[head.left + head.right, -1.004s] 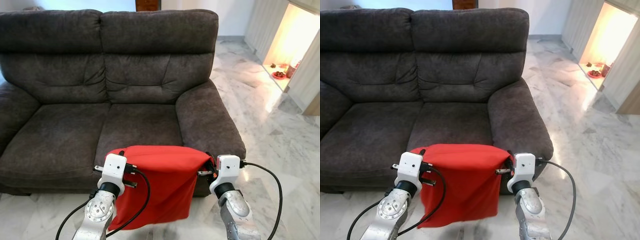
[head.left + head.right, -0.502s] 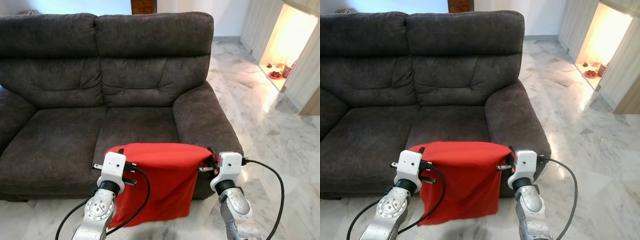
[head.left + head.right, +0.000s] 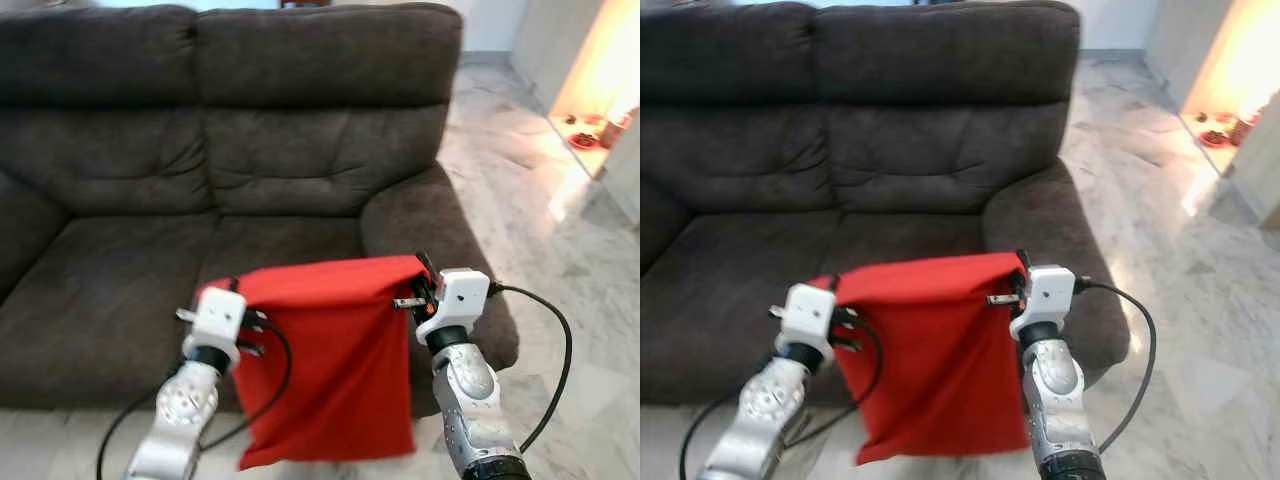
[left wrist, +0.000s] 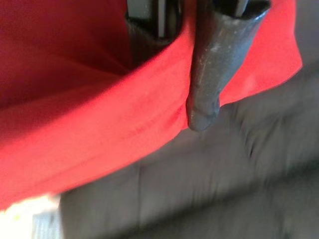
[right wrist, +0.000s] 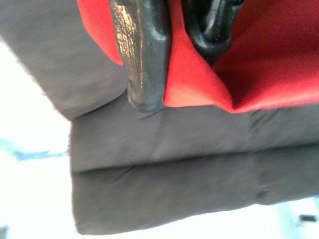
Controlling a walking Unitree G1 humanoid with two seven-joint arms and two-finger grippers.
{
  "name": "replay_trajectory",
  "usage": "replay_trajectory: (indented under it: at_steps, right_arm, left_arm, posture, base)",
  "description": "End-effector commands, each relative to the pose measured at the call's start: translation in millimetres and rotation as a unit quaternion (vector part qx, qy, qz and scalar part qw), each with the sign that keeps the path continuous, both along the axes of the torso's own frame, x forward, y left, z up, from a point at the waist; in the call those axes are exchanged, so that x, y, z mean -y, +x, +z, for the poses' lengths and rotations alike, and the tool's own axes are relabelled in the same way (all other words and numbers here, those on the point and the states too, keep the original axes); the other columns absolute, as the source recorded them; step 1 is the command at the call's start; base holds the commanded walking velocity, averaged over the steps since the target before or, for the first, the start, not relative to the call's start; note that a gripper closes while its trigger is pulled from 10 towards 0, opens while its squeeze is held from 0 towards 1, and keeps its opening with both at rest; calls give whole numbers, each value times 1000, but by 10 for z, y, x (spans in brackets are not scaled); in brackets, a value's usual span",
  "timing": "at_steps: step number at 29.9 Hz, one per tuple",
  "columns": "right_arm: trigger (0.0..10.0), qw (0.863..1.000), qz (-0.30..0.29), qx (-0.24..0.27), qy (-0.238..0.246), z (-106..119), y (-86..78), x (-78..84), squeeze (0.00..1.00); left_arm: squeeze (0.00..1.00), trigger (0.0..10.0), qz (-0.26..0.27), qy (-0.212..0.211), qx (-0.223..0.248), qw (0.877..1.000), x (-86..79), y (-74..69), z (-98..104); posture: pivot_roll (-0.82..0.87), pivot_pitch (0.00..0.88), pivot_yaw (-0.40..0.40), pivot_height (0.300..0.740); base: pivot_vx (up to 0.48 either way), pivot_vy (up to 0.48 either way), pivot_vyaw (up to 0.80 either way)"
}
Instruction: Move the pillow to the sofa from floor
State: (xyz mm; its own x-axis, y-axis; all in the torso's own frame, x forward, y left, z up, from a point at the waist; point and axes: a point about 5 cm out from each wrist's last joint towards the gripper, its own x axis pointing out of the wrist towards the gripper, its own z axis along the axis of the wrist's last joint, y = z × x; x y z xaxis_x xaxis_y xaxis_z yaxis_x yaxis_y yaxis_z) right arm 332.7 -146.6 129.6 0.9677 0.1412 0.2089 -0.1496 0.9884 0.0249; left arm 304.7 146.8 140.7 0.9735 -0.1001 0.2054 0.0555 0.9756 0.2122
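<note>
Pillow: the red pillow (image 3: 335,365) hangs in the air in front of the sofa's right seat cushion, top edge stretched between both arms, lower corner drooping toward the floor.
Left end effector: the left end effector (image 3: 237,290) is clenched on the pillow's top left corner, red cloth pinched between its fingers (image 4: 207,74).
Right end effector: the right end effector (image 3: 424,278) is clamped on the top right corner, held a touch higher, so the top edge tilts.
Sofa: the dark grey sofa (image 3: 280,150) sits just behind, both seats bare, right armrest (image 3: 440,240) close beside the right arm.
Floor: pale marble floor (image 3: 570,270) opens wide to the right.
Writing: none readable anywhere.
</note>
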Motion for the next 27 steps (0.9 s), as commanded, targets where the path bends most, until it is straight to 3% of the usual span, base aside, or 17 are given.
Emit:
replay_trajectory:
  at_steps: [1, 7, 11, 18, 23, 27]
  right_arm:
    - [10000, 996, -32, 80, 9, 395, 61, 156, 0]
    - [10000, 990, -29, 140, 10, 778, 130, 149, 0]
    - [10000, 987, -14, 160, 8, 919, 150, 121, 0]
    - [10000, 990, 18, 140, -12, 819, 148, 39, 0]
    - [10000, 986, 68, 137, -64, 767, 110, -94, 0]
    - [10000, 985, 83, 123, -86, 677, 110, -107, 0]
  left_arm:
    - [0, 10000, 26, -6, 70, 997, -91, 11, 327]
    - [0, 10000, 38, -5, 114, 993, -199, 72, 646]
    - [0, 10000, 47, -11, 141, 989, -246, 94, 843]
    - [0, 10000, 43, -11, 148, 988, -219, 88, 909]
    - [0, 10000, 49, -14, 144, 988, -223, 73, 878]
    - [0, 10000, 60, -15, 140, 988, -254, 73, 852]
  posture:
    - [51, 98, 40, 740]
    - [46, 91, 41, 740]
    - [46, 85, 42, 740]
    - [48, 85, 43, 740]
    - [43, 86, 43, 740]
    - [47, 88, 42, 740]
  base:
    - [480, 0, 0]
    - [480, 0, 0]
    - [480, 0, 0]
    - [480, 0, 0]
    - [480, 0, 0]
    - [422, 0, 678]
